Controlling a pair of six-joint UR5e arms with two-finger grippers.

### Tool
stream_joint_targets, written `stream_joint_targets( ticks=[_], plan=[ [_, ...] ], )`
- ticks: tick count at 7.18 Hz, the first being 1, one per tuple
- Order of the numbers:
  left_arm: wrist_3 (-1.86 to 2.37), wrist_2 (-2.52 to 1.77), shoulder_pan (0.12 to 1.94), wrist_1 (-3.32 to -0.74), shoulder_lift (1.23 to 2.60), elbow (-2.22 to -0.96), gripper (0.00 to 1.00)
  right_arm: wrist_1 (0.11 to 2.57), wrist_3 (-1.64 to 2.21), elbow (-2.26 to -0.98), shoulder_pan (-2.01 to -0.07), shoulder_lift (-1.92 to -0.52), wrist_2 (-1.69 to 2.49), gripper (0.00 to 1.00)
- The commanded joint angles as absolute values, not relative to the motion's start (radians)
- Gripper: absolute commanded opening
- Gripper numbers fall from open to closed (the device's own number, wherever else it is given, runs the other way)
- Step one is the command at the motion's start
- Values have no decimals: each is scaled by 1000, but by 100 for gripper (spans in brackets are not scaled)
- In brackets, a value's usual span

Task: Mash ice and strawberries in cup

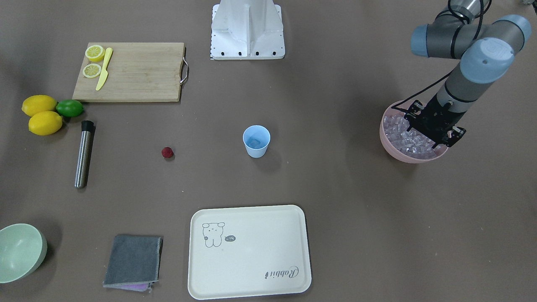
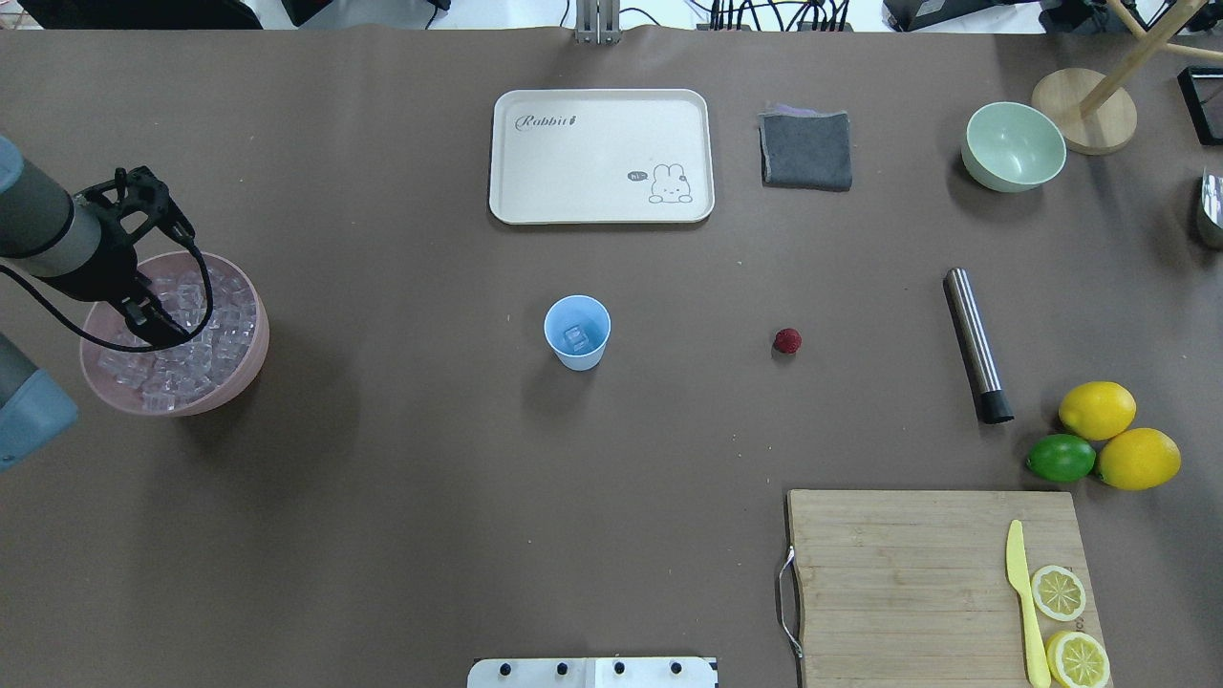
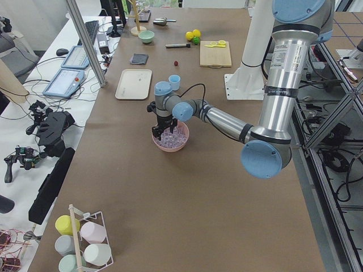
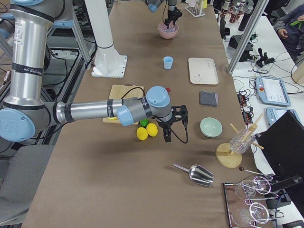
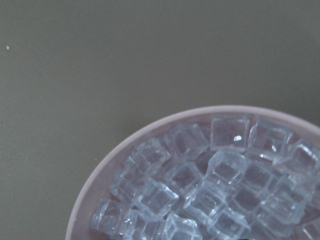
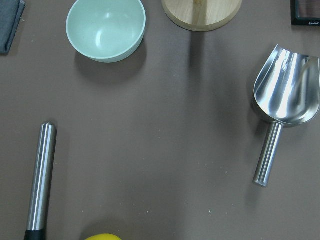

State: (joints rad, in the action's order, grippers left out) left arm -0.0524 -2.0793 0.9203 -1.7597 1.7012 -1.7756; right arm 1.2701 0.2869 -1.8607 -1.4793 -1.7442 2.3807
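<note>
The pale blue cup [image 2: 576, 332] stands upright mid-table, also in the front view [image 1: 256, 141], with one clear ice cube [image 2: 574, 336] inside. The strawberry [image 2: 787, 341] lies on the table to its right. A heap of ice [image 2: 205, 330] fills a pink bowl [image 2: 244, 368], seen close in the left wrist view [image 5: 210, 185]. My left gripper [image 2: 158, 323] dips into that ice near the bowl's middle; it is open. My right gripper [image 4: 167, 137] hovers beyond the lemons; it is open.
A steel muddler [image 2: 975, 344] lies right of the strawberry. Two lemons [image 2: 1097, 409] and a lime [image 2: 1061, 458] sit by a cutting board [image 2: 908, 573] with lemon slices and a yellow knife. A cream tray [image 2: 600, 153], grey cloth [image 2: 806, 148], green bowl [image 2: 1013, 145] and steel scoop [image 6: 285, 100] stand farther off.
</note>
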Motion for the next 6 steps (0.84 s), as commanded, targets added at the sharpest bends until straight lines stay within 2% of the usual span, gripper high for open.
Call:
stream_joint_targets(
  ticks=[1, 3, 6],
  plan=[
    [-60, -2085, 917, -1824, 1683, -1761, 86, 1270, 287, -1861, -1479, -1743, 2381, 100],
    [-54, -2149, 917, -1824, 1689, -1761, 78, 1270, 287, -1861, -1479, -1743, 2381, 100],
    [-63, -2149, 917, -1824, 1695, -1753, 73, 1270, 287, -1861, -1479, -1744, 2379, 100]
  ],
)
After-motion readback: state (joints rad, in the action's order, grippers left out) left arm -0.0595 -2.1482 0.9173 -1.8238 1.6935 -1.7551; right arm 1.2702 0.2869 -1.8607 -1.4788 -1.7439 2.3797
